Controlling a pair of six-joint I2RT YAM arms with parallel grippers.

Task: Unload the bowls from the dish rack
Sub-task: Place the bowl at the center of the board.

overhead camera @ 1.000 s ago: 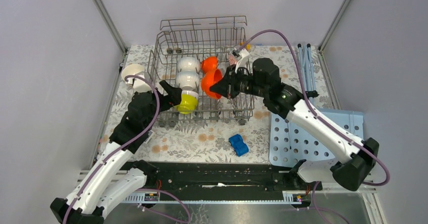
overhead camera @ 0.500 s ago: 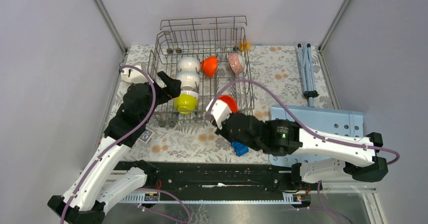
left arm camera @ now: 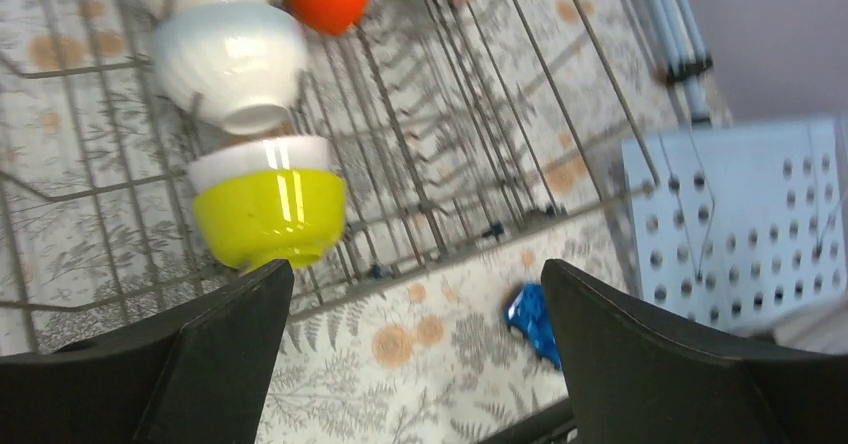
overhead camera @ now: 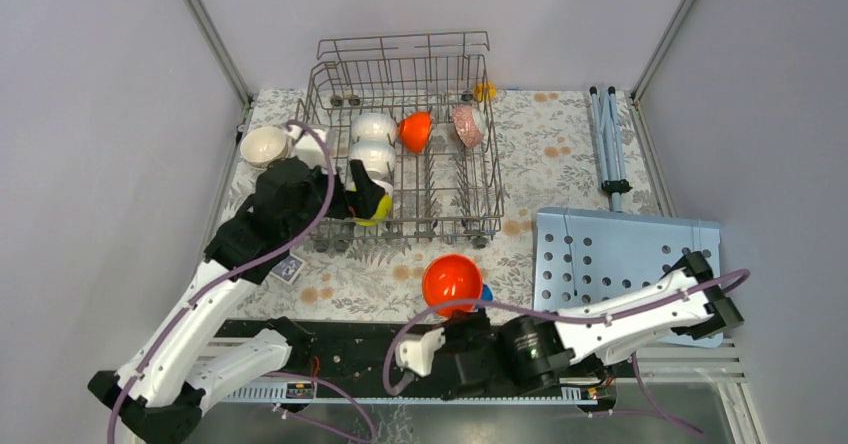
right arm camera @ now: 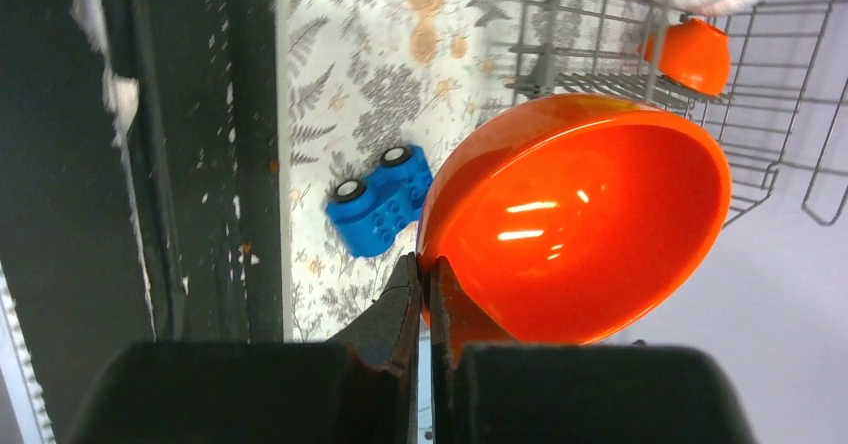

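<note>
Right pincer (right arm camera: pixel 425 269) clenched on orange bowl (right arm camera: pixel 590 214) rim, over bench (overhead camera: pixel 380 264) beside toy car (right arm camera: pixel 380 202); I'd set it down clear of car. Left pincer (left arm camera: pixel 415 274) released, facing yellow-green bowl (left arm camera: pixel 268 214) in dish rack (overhead camera: pixel 440 74).

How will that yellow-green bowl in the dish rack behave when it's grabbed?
The yellow-green bowl looks rigid and glossy, so probably slippery for the open left gripper. Lying on its side among the dish rack wires, its round wall may roll or twist. Pulling it could nudge the white bowl close behind.
</note>
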